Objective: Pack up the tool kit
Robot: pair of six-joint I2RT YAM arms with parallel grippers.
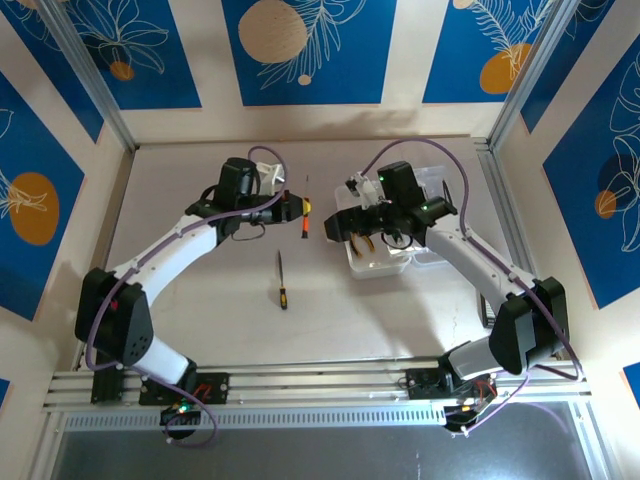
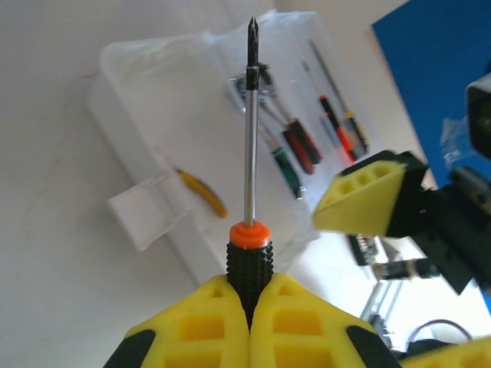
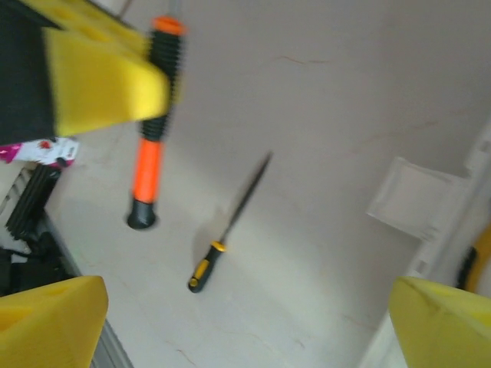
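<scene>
Left gripper clamps the orange-black screwdriver by its ribbed grip, long axis near-far, tip pointing far. Right gripper gapes wide by the clear case.

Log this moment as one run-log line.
left hand: shut on orange-black screwdriver | right hand: open | case: open | small screwdriver: on table

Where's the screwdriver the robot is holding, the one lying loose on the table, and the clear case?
held screwdriver (image 2: 249, 153): left wrist view, on its metal shaft.
loose screwdriver (image 1: 284, 296): top external view, on its handle.
clear case (image 2: 146, 92): left wrist view, on a bare stretch near its corner.
</scene>
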